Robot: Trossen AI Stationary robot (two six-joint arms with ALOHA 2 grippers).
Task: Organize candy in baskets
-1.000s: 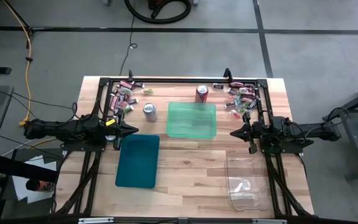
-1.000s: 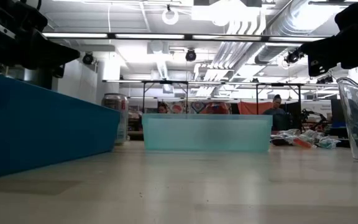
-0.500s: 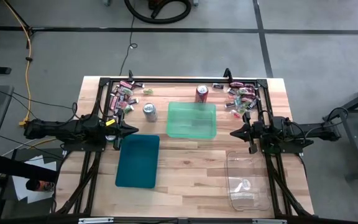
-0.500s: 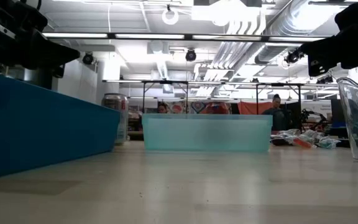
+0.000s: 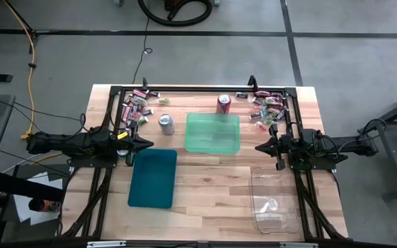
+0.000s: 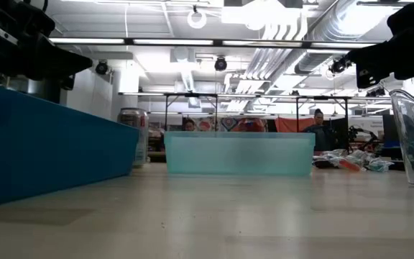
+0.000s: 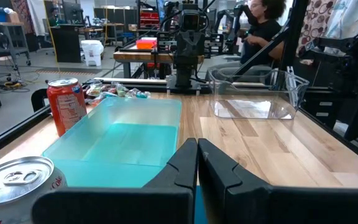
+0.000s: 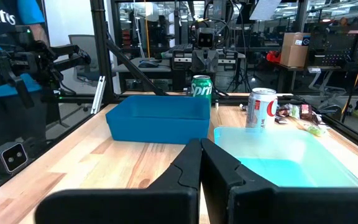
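Note:
Candy lies in two loose piles on the table's far side, a left pile (image 5: pixel 138 107) and a right pile (image 5: pixel 267 107). The light green basket (image 5: pixel 213 133) rests flat at the centre. The dark teal basket (image 5: pixel 153 178) is at the near left and the clear basket (image 5: pixel 276 200) at the near right. My left gripper (image 5: pixel 150 145) hovers shut at the left, pointing level toward the centre, just beyond the teal basket's far edge. My right gripper (image 5: pixel 257 147) hovers shut at the right, facing it. In both wrist views the fingers (image 7: pixel 197 155) (image 8: pixel 201 155) are closed with nothing between them.
A red can (image 5: pixel 224 103) stands beyond the green basket and a silver can (image 5: pixel 165 122) at its far left corner. A green can (image 8: pixel 201 87) stands behind the teal basket near my left arm. A black frame (image 5: pixel 205 89) borders the table. People show in the room beyond.

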